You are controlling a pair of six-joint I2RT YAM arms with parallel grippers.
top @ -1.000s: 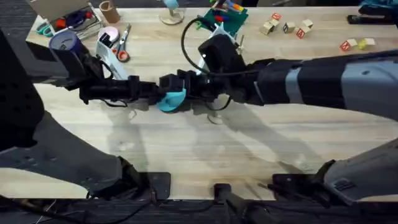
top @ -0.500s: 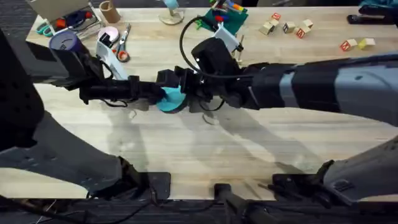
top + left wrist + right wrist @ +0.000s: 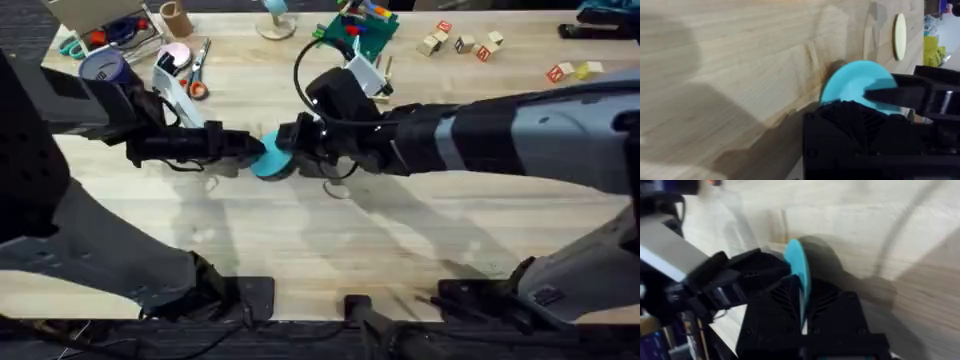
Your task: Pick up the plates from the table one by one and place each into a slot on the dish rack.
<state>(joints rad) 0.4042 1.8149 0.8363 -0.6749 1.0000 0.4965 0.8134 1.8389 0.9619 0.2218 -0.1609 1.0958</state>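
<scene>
Light blue plate point(image 3: 272, 160) held edge-up above the table point(image 3: 330, 240) mid-centre; left gripper point(image 3: 258, 150) and right gripper point(image 3: 285, 148) both pinching it from opposite sides; cream plate point(image 3: 899, 36) lies well apart.

A lab workbench: a plank table point(image 3: 300, 230) strewn with scissors point(image 3: 198, 75), toy blocks point(image 3: 462, 43) and tape rolls point(image 3: 176, 17)

Table point(image 3: 300, 250) (light planks) bears scissors point(image 3: 199, 72), blocks point(image 3: 460, 43).

no readable text, labels or numbers anywhere except the letters on the toy blocks
</scene>
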